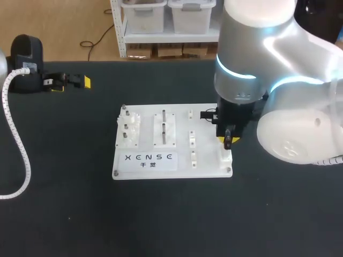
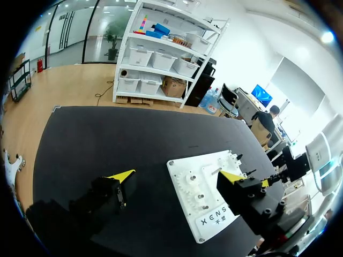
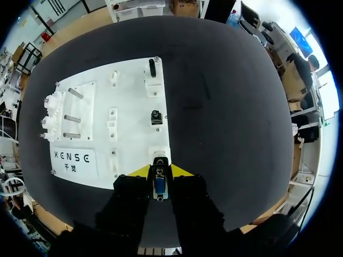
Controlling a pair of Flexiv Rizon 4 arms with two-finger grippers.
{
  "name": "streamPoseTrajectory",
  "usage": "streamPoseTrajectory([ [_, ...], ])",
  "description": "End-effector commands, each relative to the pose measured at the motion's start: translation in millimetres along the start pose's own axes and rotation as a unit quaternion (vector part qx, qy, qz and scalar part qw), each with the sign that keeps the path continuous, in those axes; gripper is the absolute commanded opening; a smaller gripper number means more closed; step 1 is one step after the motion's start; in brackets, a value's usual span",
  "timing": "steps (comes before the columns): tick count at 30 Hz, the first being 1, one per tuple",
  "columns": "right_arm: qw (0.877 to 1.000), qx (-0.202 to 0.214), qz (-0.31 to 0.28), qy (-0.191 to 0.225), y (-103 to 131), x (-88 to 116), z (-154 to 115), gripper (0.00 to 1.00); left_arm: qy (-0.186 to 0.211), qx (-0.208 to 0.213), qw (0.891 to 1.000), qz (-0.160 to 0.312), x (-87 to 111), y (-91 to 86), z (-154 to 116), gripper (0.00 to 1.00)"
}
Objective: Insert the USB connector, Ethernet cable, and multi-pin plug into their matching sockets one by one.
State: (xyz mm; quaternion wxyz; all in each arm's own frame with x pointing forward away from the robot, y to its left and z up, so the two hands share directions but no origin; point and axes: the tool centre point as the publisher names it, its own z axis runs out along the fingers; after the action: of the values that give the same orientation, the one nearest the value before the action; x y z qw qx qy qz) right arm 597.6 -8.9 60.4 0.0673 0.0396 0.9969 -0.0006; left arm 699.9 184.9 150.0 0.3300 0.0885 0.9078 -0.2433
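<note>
Right wrist view shows the right gripper (image 3: 159,172) pinching the multi-pin plug (image 3: 159,187) between its 2 fingers, just over the socket (image 3: 159,155) at the white board's (image 3: 128,96) near-right corner. Well left of the board, the left gripper (image 1: 72,84) has its fingers spread.

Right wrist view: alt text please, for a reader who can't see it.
The right hand grips a multi-pin plug, with a white socket just ahead of it at the nearest edge of a white board. The board lies on a black table and also carries a black connector and metal pegs.
</note>
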Motion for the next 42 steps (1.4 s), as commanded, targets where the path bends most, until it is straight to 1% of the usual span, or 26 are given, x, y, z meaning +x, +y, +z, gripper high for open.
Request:
streamPoseTrajectory([
  [1, 1.000, 0.006, -0.002, -0.003, 4.3, 1.5, 12.9, 0.00, 0.000, 0.000, 1.000, 0.000, 0.0, 0.0, 0.0, 1.00],
  [10, 0.999, 0.024, -0.019, -0.020, 7.1, 9.1, 16.8, 0.00, 0.000, 0.000, 1.000, 0.000, 0.0, 0.0, 0.0, 1.00],
  [13, 0.999, 0.023, -0.021, -0.024, 6.6, 12.0, 16.8, 0.00, 0.000, 0.000, 1.000, 0.000, 0.0, 0.0, 0.0, 1.00],
  [26, 0.998, 0.029, -0.010, -0.046, 0.7, 22.4, 19.1, 0.00, 0.000, 0.000, 1.000, 0.000, 0.0, 0.0, 0.0, 1.00],
  [30, 0.998, 0.035, -0.013, -0.058, 0.1, 23.2, 18.5, 0.00, 0.000, 0.000, 1.000, 0.000, 0.0, 0.0, 0.0, 1.00],
  [32, 0.997, 0.045, -0.016, -0.066, 0.2, 22.9, 18.6, 0.00, 0.000, 0.000, 1.000, 0.000, 0.0, 0.0, 0.0, 1.00],
  [42, 0.998, 0.032, -0.017, -0.059, 0.1, 17.0, 15.0, 0.00, 0.000, 0.000, 1.000, 0.000, 0.0, 0.0, 0.0, 1.00],
])
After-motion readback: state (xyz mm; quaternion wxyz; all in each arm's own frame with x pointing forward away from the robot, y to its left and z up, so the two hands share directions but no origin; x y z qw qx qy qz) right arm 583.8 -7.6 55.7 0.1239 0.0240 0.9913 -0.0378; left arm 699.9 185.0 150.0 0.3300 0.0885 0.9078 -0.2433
